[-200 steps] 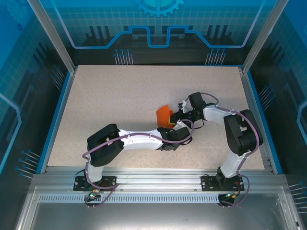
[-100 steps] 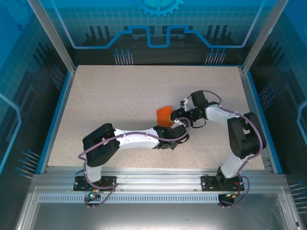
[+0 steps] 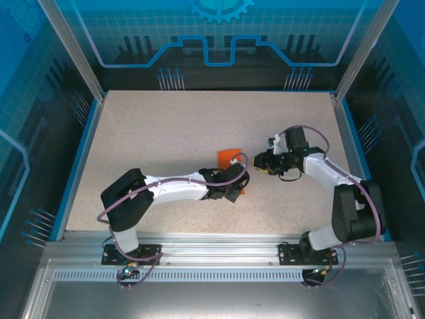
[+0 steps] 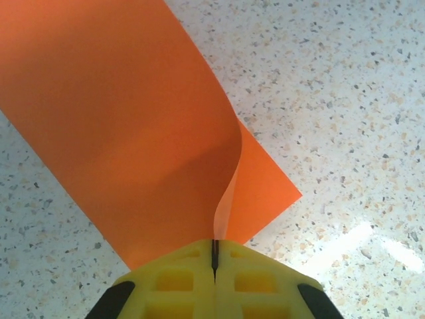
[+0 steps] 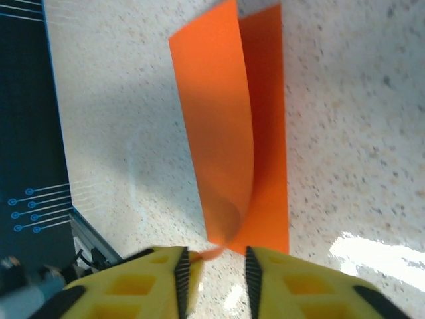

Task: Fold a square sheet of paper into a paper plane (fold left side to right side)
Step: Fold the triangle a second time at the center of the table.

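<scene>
The speckled counter point(image 3: 166, 126) carries the square sheet of paper point(image 3: 229, 158) at the centre of the top view, curled over itself. The left end effector point(image 4: 214, 256) is clamped on the sheet's raised edge. The right end effector point(image 5: 214, 266) has its fingers apart, just right of the sheet.

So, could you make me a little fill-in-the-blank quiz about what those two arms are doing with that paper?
The square sheet of paper is coloured ____. The left gripper is clamped ____ on its edge. The right gripper is not pinching it; its jaws stand ____.
Missing words: orange; shut; open.
</scene>
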Tool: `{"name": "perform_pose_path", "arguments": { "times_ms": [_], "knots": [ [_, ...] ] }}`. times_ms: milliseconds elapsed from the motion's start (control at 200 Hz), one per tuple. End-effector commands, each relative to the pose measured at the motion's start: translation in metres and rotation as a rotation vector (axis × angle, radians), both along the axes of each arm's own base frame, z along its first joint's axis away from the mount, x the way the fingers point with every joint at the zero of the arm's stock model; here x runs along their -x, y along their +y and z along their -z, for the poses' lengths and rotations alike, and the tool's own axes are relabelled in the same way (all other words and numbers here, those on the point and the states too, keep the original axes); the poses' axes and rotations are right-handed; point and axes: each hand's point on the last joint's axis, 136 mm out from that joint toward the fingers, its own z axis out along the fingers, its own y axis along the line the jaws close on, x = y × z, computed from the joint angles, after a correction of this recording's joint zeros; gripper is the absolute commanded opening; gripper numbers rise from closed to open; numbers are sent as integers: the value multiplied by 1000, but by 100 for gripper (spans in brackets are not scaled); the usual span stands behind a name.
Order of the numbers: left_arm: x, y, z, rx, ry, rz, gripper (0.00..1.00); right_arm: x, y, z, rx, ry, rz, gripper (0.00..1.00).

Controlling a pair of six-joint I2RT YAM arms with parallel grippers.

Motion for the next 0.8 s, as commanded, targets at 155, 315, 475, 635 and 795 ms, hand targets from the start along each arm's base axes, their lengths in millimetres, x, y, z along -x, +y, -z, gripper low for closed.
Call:
{"name": "perform_pose_path", "arguments": {
  "times_ms": [155, 315, 475, 635, 795],
  "knots": [
    [-3, 15, -11, 125, 60, -48, 0, 43, 10, 39, 43, 85, -46, 17],
    [-9, 24, -12, 135, 70, -63, 0, 53, 26, 57, 107, 104, -96, 15],
    [-15, 33, -10, 121, 71, -76, 1, 52, 40, 68, 150, 106, -121, 15],
    [-19, 40, -8, 101, 72, -80, 1, 55, 48, 78, 231, 120, -165, 15],
    [-25, 46, -3, 83, 77, -86, 2, 58, 44, 86, 299, 128, -177, 15]
  ]
}}
